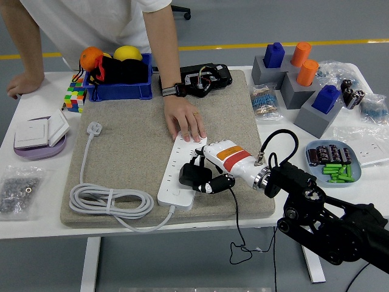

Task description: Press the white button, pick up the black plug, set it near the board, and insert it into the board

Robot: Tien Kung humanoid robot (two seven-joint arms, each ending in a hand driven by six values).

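1. My right hand (214, 176) enters from the lower right, fingers closed around the black plug (193, 176), which sits on the white power strip (180, 176).
2. I see the strip lying on a grey mat (134, 140) covering the white table (36, 210); its coiled cable (109, 199) lies to the left.
3. A person's hand (184, 121) presses the strip's far end.
4. Farther back stands a blue bin (118, 90).
5. Beyond the table is grey floor with a yellow line (273, 44).

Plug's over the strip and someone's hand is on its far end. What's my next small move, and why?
Probably hold the right hand where it is, shut on the black plug over the power strip. The person's hand rests on the strip's far end; pressing down now risks contact.
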